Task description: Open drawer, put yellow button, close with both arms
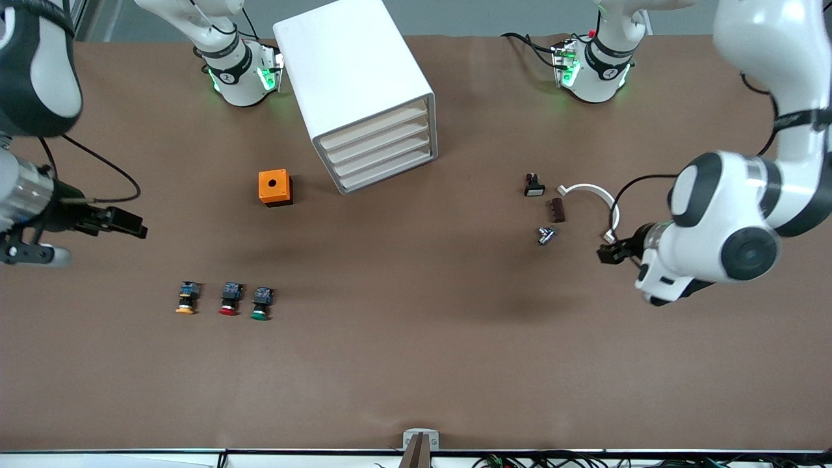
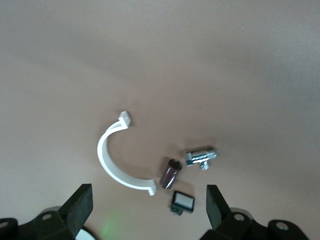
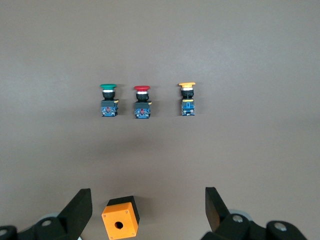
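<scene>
The drawer [image 1: 376, 127], topmost of four in the white cabinet [image 1: 351, 71], sits flush and shut, so opening it is the step in hand. The yellow button [image 1: 186, 298] lies on the tabletop [image 1: 416, 364] well nearer the front camera than the cabinet, toward the right arm's end, at the end of a row with a red button [image 1: 229, 299] and a green button [image 1: 261, 303]. An orange box [image 1: 275, 187] stands between that row and the cabinet.

The right tool [image 1: 133, 224] hangs released over bare tabletop near the buttons; the left tool [image 1: 610, 252] hangs released too, beside a white clip [image 1: 593, 193] and a few small parts [image 1: 549, 211].

To do this well, I judge a tool should meet the drawer front squarely (the cabinet sits turned at an angle) and pull along that slant.

No handle or lip shows on the drawer front. The right arm is cut off at the picture's edge, and the small parts are hard to identify.
</scene>
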Controlling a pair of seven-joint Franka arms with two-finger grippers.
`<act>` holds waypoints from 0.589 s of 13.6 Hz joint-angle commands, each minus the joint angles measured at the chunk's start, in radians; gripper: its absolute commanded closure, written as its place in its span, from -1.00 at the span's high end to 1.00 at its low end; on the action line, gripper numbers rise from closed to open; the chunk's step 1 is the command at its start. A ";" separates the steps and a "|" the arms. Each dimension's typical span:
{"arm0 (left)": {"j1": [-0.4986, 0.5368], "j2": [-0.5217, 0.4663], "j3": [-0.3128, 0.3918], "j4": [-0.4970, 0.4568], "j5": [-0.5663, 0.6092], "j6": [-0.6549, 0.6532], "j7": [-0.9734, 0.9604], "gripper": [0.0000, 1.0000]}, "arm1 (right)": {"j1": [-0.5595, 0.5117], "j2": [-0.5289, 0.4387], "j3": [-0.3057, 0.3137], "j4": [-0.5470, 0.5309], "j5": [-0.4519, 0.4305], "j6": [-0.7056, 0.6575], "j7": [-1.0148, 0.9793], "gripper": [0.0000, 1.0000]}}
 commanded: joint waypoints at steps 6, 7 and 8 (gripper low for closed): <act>-0.153 0.136 -0.002 0.079 -0.018 0.078 -0.499 1.00 | -0.021 0.114 0.001 -0.104 -0.002 0.195 -0.016 1.00; -0.188 0.151 -0.002 0.079 -0.036 0.092 -0.589 1.00 | -0.023 0.136 0.001 -0.106 -0.002 0.210 -0.016 1.00; -0.212 0.171 0.000 0.078 -0.080 0.107 -0.686 1.00 | -0.029 0.156 0.001 -0.106 -0.002 0.229 -0.016 1.00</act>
